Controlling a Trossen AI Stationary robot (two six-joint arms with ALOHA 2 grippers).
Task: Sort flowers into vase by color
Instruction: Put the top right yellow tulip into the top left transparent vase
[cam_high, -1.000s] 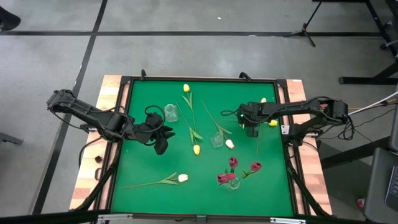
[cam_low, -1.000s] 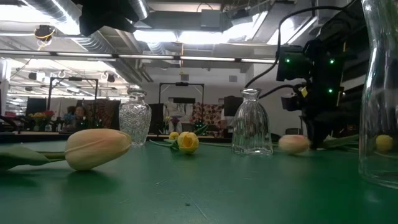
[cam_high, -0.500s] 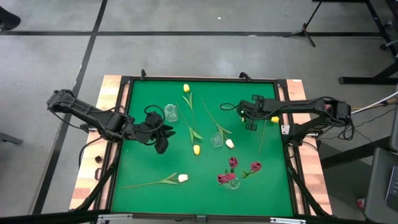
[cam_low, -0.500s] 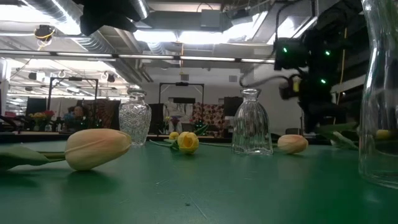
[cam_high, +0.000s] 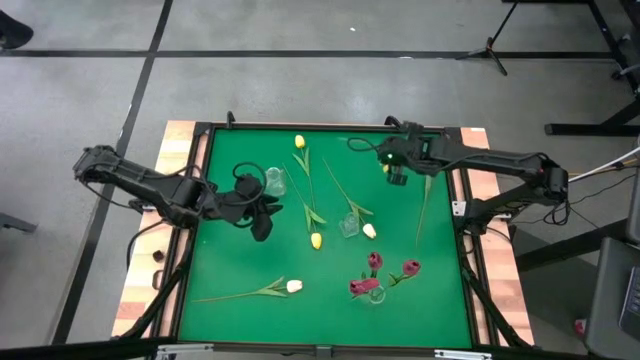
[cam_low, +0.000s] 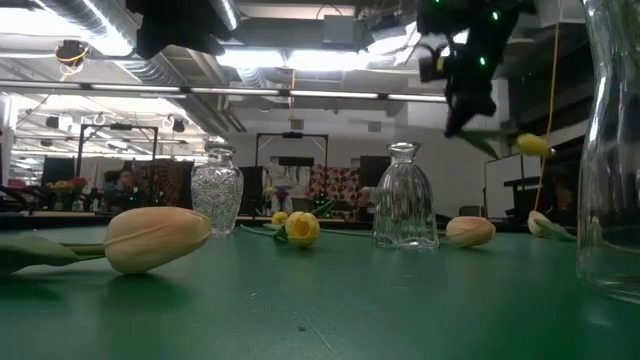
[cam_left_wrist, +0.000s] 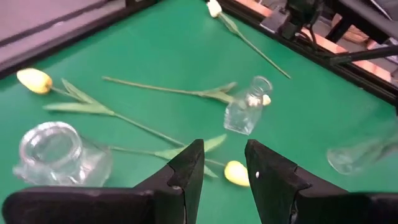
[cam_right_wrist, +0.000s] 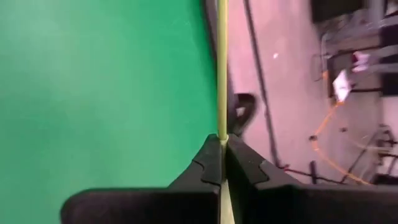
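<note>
Green felt covers the table (cam_high: 230, 270), where three clear vases stand. Taking the middle vase (cam_high: 349, 225) as landmark: the right gripper (cam_high: 396, 177) is up toward the far edge from it, fingers pinched together on the thin stem of a yellow tulip (cam_low: 533, 145) lifted clear of the felt. The left gripper (cam_high: 261, 222) hovers well off on the vase's other side, fingers (cam_left_wrist: 186, 168) apart, gripping nothing. A yellow tulip (cam_high: 316, 241) and a cream tulip (cam_high: 369, 231) lie just beside the vase.

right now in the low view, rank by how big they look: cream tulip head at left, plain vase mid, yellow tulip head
1. plain vase
2. cream tulip head, enlarged by nearness to the camera
3. yellow tulip head
</note>
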